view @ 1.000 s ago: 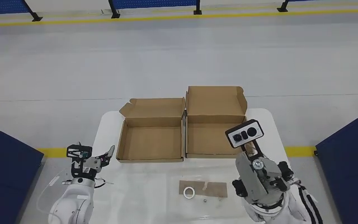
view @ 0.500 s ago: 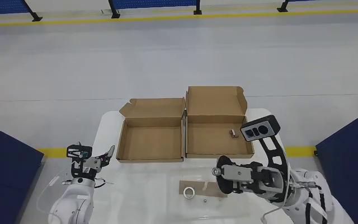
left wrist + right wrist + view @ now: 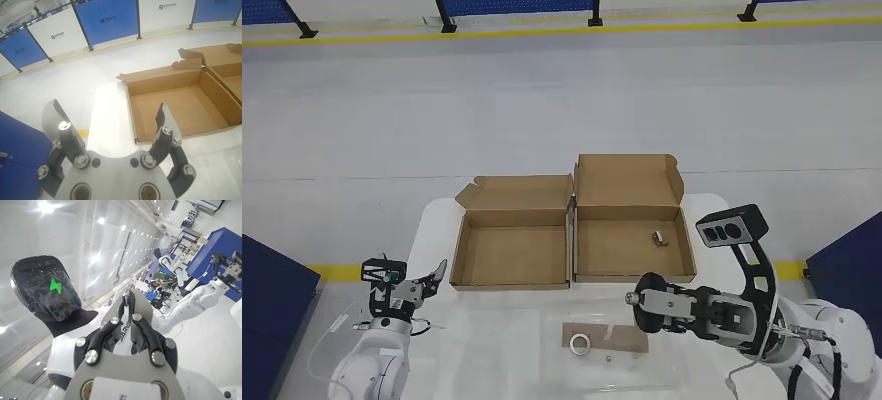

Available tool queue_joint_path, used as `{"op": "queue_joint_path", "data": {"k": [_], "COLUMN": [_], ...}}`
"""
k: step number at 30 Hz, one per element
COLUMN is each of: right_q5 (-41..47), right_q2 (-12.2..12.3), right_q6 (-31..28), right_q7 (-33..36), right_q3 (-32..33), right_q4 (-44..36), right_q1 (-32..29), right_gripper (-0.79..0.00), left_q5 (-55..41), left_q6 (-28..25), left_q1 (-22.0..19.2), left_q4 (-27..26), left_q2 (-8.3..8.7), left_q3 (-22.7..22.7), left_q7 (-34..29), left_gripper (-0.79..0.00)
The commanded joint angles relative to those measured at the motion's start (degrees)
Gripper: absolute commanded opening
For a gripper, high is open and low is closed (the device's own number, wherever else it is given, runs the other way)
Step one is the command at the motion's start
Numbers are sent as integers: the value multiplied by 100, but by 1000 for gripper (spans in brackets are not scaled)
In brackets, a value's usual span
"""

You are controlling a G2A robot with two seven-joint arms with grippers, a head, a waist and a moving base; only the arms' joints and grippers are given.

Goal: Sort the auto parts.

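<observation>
Cardboard makes up both bins of the sort: in the top view two open boxes stand side by side at the far part of the white bench; the left box touches the right box, which holds one small dark part near its right wall. Nearer the robot a white ring lies on the left end of a brown card strip; a tiny speck sits just beside the strip's near edge. The left pincer hangs by the bench's left edge, well apart from the ring; the right pincer hangs between the strip and the right box. I judge the ring light, stiff and smooth; lying flat and low, it may skate away under a push, so a pinch across its rim from above seems the best hold. The speck is too small to name; how high the right pincer hangs cannot be told.

From the left wrist, the left pincer's jaws stand spread wide with nothing between them; the left box lies ahead and to one side; the right box is cut off at the frame's edge.

From the right wrist, the right pincer points up and away from the bench, jaws pressed almost together; a small ridged metal bit shows at the tips; I cannot tell whether it is a held part or the pincer's own fitting.
</observation>
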Motion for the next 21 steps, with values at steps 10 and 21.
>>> {"op": "queue_joint_path", "data": {"k": [10,21], "right_q5": [-4291,-5266], "right_q2": [186,220], "right_q6": [1136,1259], "right_q7": [588,833], "right_q3": [158,-192], "right_q4": [0,0], "right_q1": [790,1060], "right_gripper": [-785,-785], "left_q5": [0,0], "left_q6": [0,0], "left_q1": [0,0], "left_q4": [0,0], "left_q2": [0,0], "left_q3": [0,0], "left_q7": [0,0], "left_gripper": [0,0]}}
